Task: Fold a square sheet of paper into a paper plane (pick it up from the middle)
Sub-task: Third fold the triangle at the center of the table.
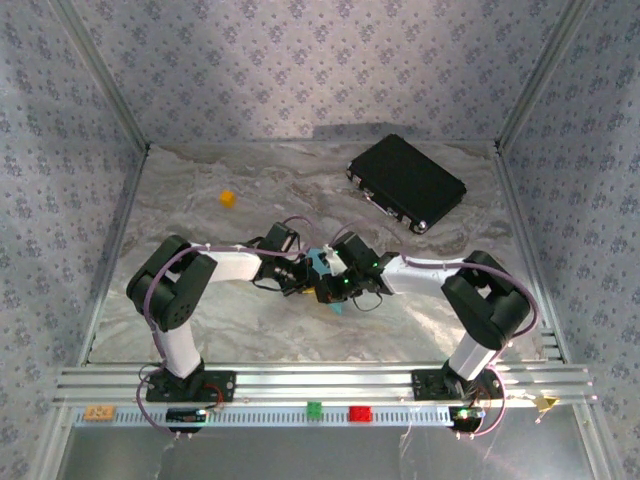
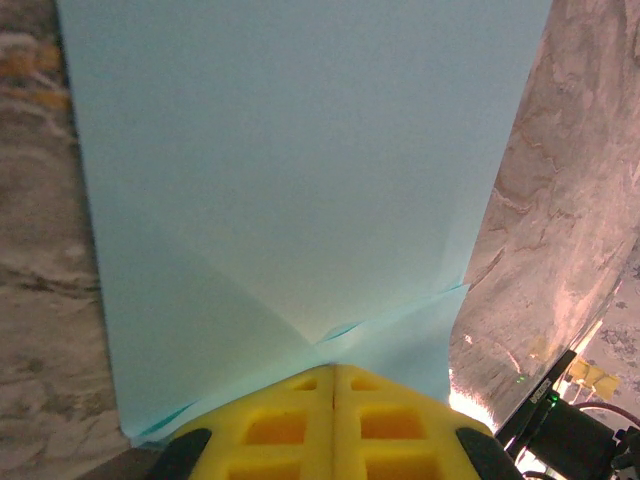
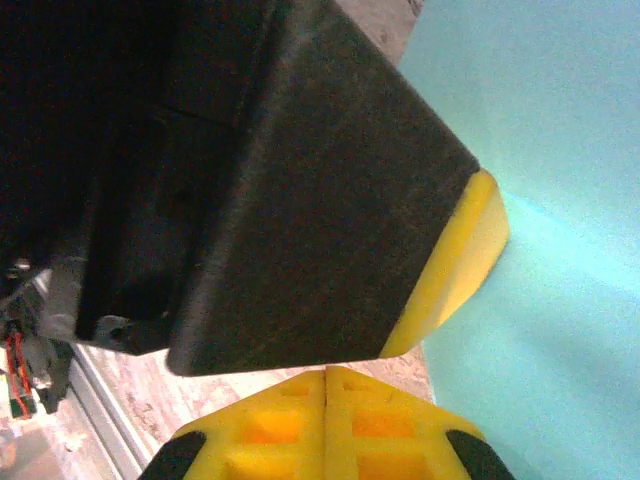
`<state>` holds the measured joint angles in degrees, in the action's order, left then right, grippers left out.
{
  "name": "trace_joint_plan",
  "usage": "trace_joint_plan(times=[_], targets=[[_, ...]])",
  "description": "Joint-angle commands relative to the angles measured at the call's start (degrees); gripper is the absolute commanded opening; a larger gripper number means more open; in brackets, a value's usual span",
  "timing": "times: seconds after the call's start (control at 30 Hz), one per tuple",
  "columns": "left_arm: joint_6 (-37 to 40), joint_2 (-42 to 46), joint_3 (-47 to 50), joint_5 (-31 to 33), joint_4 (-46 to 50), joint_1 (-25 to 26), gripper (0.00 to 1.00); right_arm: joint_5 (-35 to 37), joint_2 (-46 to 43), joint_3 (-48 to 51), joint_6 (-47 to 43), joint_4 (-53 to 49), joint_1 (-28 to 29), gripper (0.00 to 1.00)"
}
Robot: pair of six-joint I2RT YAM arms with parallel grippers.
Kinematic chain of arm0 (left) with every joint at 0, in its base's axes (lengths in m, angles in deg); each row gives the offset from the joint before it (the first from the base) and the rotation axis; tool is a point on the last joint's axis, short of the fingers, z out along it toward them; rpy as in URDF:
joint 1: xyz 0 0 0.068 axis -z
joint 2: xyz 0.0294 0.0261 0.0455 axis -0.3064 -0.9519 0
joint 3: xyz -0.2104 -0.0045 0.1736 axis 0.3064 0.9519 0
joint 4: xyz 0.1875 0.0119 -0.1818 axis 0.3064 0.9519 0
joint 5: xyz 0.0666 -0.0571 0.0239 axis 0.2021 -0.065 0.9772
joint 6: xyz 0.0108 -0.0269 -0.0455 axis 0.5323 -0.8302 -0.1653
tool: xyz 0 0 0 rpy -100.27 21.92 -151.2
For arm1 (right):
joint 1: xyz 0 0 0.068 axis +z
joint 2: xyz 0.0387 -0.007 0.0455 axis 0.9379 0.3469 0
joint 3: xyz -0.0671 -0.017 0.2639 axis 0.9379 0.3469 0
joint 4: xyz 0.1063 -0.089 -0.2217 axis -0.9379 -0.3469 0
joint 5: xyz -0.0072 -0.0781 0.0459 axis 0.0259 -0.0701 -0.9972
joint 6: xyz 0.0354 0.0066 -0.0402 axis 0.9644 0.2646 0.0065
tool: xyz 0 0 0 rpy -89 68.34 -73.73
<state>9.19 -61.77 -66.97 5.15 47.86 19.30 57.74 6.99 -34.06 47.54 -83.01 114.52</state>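
Note:
The square sheet of paper [image 2: 300,170] is light blue and spreads out from my left gripper [image 2: 335,368], with creases running to the fingertips. That gripper's yellow fingers are shut on the sheet's near edge. In the top view a little of the paper [image 1: 320,262] shows between the two wrists at the table's middle, where the left gripper [image 1: 310,274] and right gripper [image 1: 337,284] meet. My right gripper [image 3: 327,370] is shut, and I see nothing between its fingers. The paper [image 3: 540,200] lies just to its right. The left gripper's black finger [image 3: 300,200] sits right above it.
A black rectangular case [image 1: 405,183] lies at the back right of the marble table [image 1: 250,330]. A tiny orange cube [image 1: 228,198] sits at the back left. Patterned walls close in the table on three sides.

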Motion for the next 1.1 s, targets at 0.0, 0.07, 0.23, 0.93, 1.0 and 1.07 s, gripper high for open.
trace_joint_plan(times=[0.0,0.07,0.23,0.93,1.0,1.07], targets=[[1.10,-1.98,0.02,2.13,4.25,0.17,0.00,2.37,1.82,-1.37,-1.84,-3.20,0.37,0.04],[1.15,-1.90,-0.03,2.13,4.25,0.13,0.00,3.27,2.33,-0.80,-2.21,-3.30,0.38,0.04],[1.15,-2.24,0.07,2.14,4.14,0.12,0.00,2.60,2.37,1.44,-2.30,-2.60,-0.08,0.04],[1.07,-3.25,0.08,2.45,4.34,-0.09,0.00,-4.00,-4.63,12.68,0.68,2.66,-2.13,0.09],[1.05,-3.39,0.02,2.49,4.34,-0.21,0.00,-3.76,-5.54,13.89,1.01,2.70,-2.30,0.09],[1.10,-3.32,0.07,2.43,4.34,-0.29,0.00,-3.26,-6.56,14.79,1.18,2.59,-2.71,0.08]])
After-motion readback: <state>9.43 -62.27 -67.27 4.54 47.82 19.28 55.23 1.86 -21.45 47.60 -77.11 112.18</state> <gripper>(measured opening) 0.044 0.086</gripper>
